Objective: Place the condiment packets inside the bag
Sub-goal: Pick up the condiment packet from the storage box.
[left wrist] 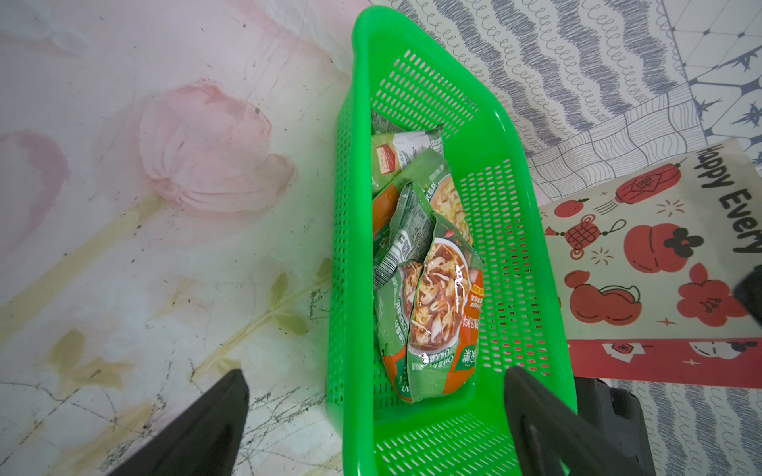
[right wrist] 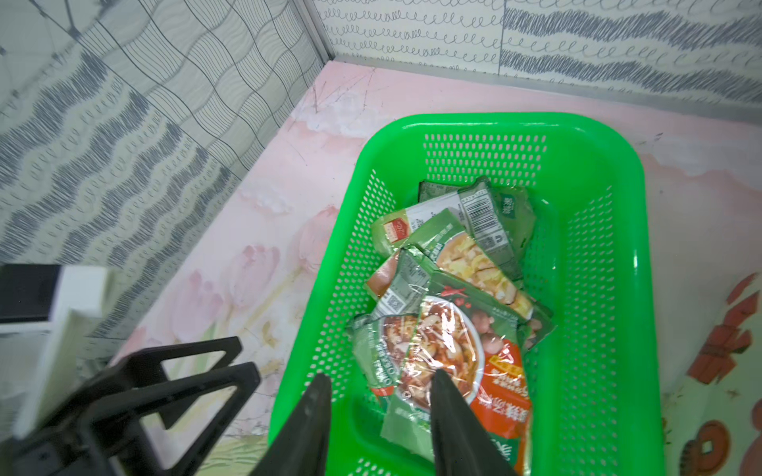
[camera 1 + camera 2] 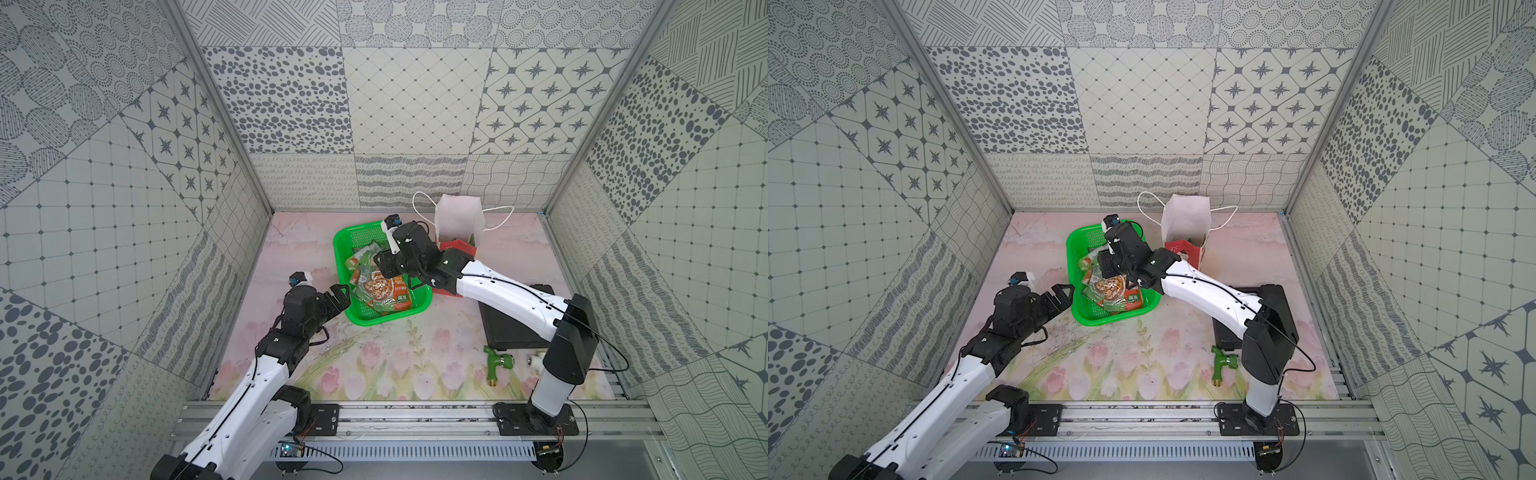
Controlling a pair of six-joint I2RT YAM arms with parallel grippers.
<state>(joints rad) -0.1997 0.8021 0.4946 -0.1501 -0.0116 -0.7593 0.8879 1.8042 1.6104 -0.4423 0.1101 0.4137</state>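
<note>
Several condiment packets [image 3: 380, 291] [image 3: 1113, 293] [image 1: 437, 313] [image 2: 449, 321], green with orange panels and soup photos, lie piled in a green mesh basket [image 3: 345, 245] [image 3: 1073, 257] [image 1: 358, 123] [image 2: 635, 247]. The bag [image 3: 457, 220] [image 3: 1185, 220] [image 1: 643, 255] stands upright just right of the basket's far end, its white inside showing. My right gripper [image 2: 381, 375] [image 3: 384, 266] hangs well above the pile, jaws apart; one finger overlaps the top packet, and nothing is pinched. My left gripper [image 1: 376, 373] [image 3: 343, 297] [image 3: 1065, 295] is wide open, straddling the basket's near left corner.
A black case [image 3: 511, 324] lies under the right arm at the right. A green tap fitting [image 3: 496, 361] [image 3: 1223, 363] and a small white part [image 3: 536, 359] sit near the front right. Patterned walls close three sides.
</note>
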